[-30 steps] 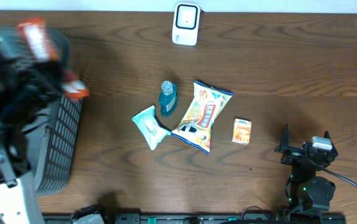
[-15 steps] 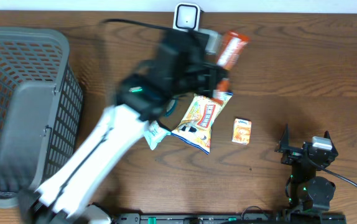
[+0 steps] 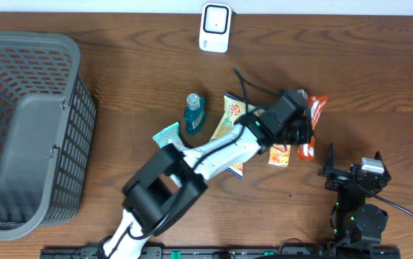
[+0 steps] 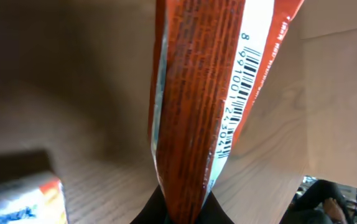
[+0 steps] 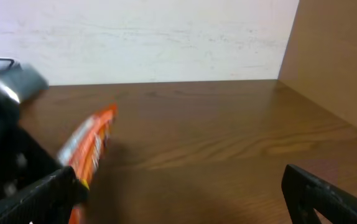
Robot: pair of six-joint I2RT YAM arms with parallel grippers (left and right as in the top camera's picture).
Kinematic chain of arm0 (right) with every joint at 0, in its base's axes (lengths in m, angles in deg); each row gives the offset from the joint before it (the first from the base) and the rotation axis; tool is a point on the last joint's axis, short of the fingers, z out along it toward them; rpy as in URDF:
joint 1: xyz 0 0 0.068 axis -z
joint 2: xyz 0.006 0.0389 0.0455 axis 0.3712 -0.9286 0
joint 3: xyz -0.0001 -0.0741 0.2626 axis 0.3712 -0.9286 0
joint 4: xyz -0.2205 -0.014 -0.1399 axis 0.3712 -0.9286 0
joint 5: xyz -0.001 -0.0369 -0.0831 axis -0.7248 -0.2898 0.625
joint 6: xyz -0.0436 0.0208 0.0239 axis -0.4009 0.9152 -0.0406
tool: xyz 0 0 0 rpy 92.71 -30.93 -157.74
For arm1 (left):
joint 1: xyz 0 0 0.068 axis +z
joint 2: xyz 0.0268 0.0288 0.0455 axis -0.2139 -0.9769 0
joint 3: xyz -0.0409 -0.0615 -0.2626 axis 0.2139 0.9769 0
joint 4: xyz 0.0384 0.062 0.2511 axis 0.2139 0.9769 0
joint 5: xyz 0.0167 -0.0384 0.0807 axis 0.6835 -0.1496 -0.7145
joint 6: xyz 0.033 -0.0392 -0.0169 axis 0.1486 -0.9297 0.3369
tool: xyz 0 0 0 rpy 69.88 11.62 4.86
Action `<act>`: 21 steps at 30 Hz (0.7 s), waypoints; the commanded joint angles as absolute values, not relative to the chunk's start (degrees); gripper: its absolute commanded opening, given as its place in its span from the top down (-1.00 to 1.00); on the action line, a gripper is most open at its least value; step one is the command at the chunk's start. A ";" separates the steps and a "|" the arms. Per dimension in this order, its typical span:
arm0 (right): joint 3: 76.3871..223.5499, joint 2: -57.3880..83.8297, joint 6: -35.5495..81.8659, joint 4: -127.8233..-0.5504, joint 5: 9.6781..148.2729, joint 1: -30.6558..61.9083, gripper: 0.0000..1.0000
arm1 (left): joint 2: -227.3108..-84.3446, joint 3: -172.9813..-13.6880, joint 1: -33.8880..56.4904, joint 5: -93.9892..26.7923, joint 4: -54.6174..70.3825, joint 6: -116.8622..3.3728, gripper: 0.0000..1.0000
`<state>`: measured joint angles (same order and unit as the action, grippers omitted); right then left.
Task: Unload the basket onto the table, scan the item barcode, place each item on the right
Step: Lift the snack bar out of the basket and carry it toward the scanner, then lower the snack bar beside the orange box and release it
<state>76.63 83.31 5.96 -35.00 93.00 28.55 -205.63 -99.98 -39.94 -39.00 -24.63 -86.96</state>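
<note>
Clamping the orange packet (image 3: 311, 124) between shut jaws, the left gripper (image 3: 298, 126) hung over the desk (image 3: 379, 79) to the right of its middle, its arm stretched across the items from the near edge. The packet sat edge-on in the left wrist view, pinched at its lower end, with the barcode (image 4: 237, 93) running along a white strip on its right side. The white scanner (image 3: 215, 27) stood at the middle of the far edge, well apart from the packet. A small orange box (image 3: 280, 155) lay just beside the packet, toward the near edge. A yellow snack bag (image 3: 233, 115), partly covered by the arm, a blue bottle (image 3: 194, 114) and a pale wipes pack (image 3: 169, 138) lay around the desk's middle. A grey basket (image 3: 81, 101) filled the left end. Near the front right corner the right gripper (image 3: 352, 160) stood with its fingers spread wide and nothing between them.
</note>
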 commanded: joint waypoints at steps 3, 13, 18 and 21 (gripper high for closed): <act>76.39 83.61 5.52 -35.04 93.08 28.88 -0.99 | -208.19 -99.54 -40.18 -38.43 -22.92 -92.27 0.85; 76.39 83.61 5.52 -35.04 93.08 28.88 -0.99 | -208.16 -99.54 -39.64 -55.81 -0.89 -88.19 0.85; 76.39 83.61 5.54 -35.04 93.08 28.88 -0.98 | -208.12 -99.56 -39.42 -64.44 3.24 -84.78 0.86; 76.39 83.61 5.54 -35.04 93.08 28.88 -0.99 | -207.92 -99.61 -38.94 -66.43 3.39 -82.39 0.86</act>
